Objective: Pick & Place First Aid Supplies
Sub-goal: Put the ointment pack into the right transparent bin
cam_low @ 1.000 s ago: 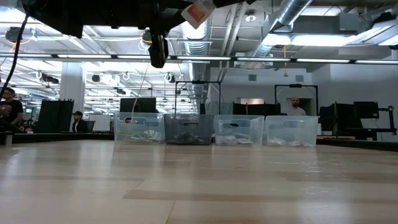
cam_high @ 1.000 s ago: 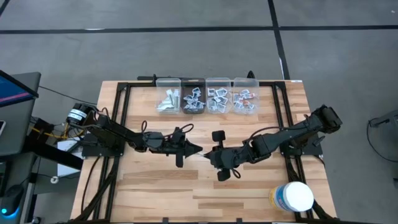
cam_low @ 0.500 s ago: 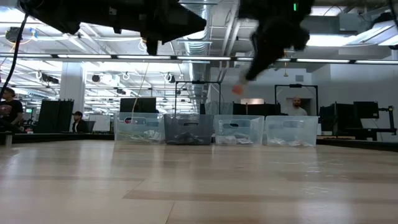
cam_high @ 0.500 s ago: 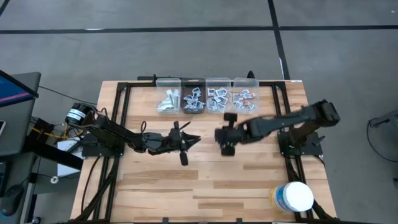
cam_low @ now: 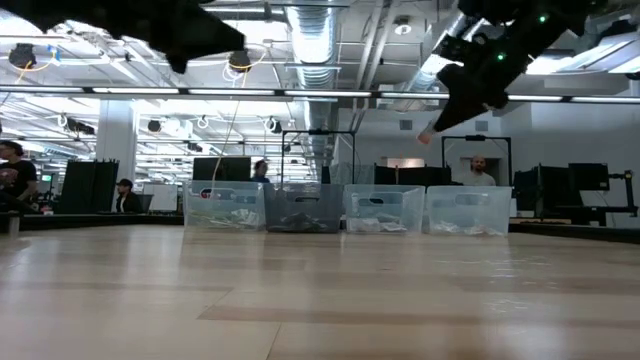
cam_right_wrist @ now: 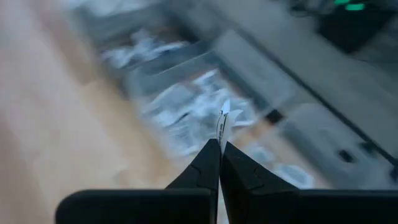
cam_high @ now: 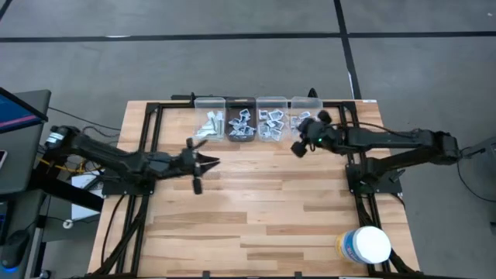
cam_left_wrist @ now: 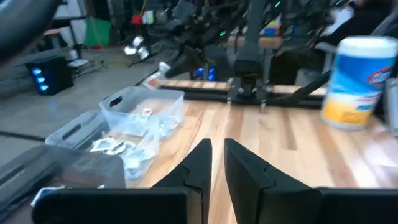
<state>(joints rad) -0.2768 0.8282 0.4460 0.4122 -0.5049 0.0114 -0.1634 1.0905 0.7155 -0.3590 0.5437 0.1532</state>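
High view: four bins in a row, three clear and the second from left dark, at 12 o'clock on the wooden table, all holding small white-grey packets. Right gripper over the bin row's 3 o'clock end, just at the rightmost bin's near edge. Left gripper at 9 o'clock from table centre, above bare wood below the leftmost bin. White tub at 5 o'clock.

Low view: right gripper high above the rightmost bin, a small pale packet at its tip.

Left wrist view: left gripper with fingers a narrow slit apart, nothing between them; bins beyond at 10 o'clock, tub at 2 o'clock.

Right wrist view: right gripper pressed together, pinching a thin white packet edge-on, above bins full of packets.
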